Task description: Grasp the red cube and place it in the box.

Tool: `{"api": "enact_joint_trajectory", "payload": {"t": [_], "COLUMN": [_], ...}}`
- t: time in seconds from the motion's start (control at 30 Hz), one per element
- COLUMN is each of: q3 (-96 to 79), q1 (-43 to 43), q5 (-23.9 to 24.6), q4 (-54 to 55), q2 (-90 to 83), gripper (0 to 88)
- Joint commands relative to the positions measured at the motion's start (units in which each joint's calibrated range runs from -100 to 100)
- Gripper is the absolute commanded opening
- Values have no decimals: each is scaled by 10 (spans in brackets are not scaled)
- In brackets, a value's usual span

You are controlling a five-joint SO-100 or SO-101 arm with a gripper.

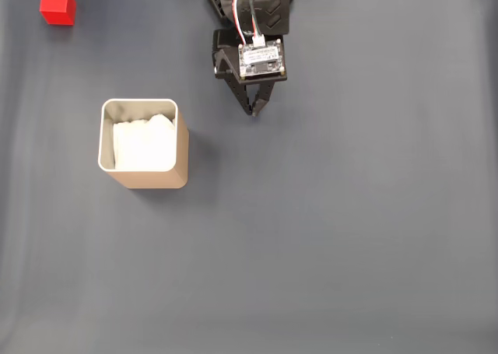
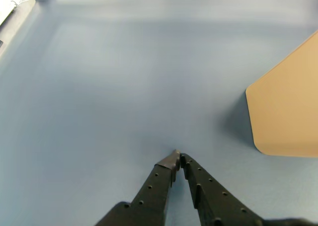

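Observation:
The red cube (image 1: 57,6) sits at the top left corner of the dark mat in the fixed view. The tan box (image 1: 144,144) stands left of centre, its mouth up and white padding inside. My gripper (image 1: 253,110) hangs at the top centre, right of the box and far from the cube. Its black fingers meet at the tips with nothing between them. In the wrist view the gripper (image 2: 178,156) points over bare mat, shut and empty, and a tan wall of the box (image 2: 285,107) shows at the right edge.
A dark blue-grey mat (image 1: 350,229) covers the table. Its far edge and a pale strip (image 2: 12,5) show at the top left of the wrist view. Open mat lies to the right of and below the gripper in the fixed view.

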State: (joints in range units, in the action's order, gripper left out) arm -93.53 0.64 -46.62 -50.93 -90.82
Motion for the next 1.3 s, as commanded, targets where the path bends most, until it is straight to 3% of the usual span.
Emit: {"api": "enact_joint_trajectory", "payload": {"t": [0.0,0.57,1.27], "q3": [77,374,614], "q1": [0,-44,-273], "q5": [5,1,-20], "q4": [21,-28,-116], "q2": [39,235,408], "gripper": [2,2,2]}}
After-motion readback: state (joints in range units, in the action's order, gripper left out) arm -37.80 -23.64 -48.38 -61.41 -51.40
